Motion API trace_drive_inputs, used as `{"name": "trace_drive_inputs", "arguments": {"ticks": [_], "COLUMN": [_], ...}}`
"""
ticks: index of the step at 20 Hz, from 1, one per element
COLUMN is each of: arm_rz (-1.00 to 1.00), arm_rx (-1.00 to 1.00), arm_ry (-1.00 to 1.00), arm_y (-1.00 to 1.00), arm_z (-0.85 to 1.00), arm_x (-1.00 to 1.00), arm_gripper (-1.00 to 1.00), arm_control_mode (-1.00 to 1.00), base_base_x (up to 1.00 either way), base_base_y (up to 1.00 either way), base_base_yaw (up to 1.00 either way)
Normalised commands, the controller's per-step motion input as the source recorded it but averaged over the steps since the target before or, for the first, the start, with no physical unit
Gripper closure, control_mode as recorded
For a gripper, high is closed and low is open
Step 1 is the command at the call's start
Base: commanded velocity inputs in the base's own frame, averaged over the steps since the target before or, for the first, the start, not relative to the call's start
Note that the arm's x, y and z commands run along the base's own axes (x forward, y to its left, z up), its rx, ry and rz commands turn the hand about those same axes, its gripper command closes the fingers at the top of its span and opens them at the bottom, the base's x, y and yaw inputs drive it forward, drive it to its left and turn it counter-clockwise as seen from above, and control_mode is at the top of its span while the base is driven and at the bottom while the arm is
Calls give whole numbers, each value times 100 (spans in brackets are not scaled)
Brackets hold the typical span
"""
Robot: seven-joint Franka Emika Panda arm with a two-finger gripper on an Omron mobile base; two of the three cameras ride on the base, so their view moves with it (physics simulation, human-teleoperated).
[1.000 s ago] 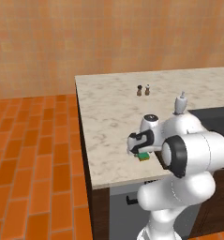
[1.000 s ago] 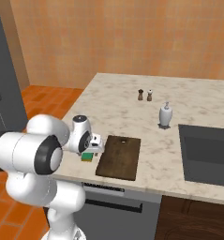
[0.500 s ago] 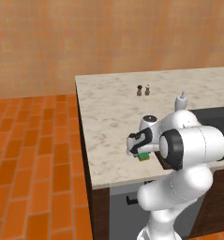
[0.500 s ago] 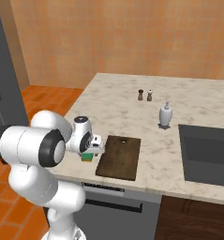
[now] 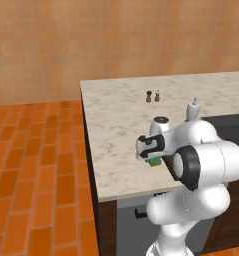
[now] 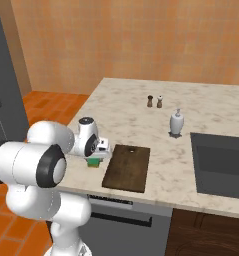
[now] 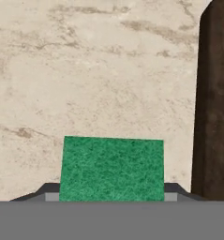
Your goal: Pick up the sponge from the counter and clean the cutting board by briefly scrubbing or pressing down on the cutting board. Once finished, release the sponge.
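Reaching down over the counter (image 6: 141,112), the gripper (image 6: 96,159) clamps the sponge (image 7: 111,168) beside the cutting board (image 6: 127,167).

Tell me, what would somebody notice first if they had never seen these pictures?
Probably the big white robot arm bent low over the near edge of the marbled counter, with its gripper closed on a little green sponge. Right beside the sponge lies a dark brown cutting board. Farther back stand a white bottle and two small shakers, and a dark sink is sunk into the counter past the board.
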Motion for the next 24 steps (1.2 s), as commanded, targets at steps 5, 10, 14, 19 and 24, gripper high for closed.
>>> {"name": "trace_drive_inputs", "arguments": {"ticks": [5,10,14,19,24], "arm_rz": [0,0,0,0,0], "arm_rx": [1,1,0,0,0], "arm_ry": [14,4,0,0,0], "arm_y": [-45,-64,-35,-3,0], "arm_z": [56,-1,-24,-16,-13], "arm_x": [36,61,8,0,0], "arm_gripper": [100,100,100,100,100], "arm_control_mode": [-100,-100,-100,-100,-100], "base_base_x": [0,0,0,0,0], "base_base_y": [0,0,0,0,0], "base_base_yaw": [0,0,0,0,0]}}
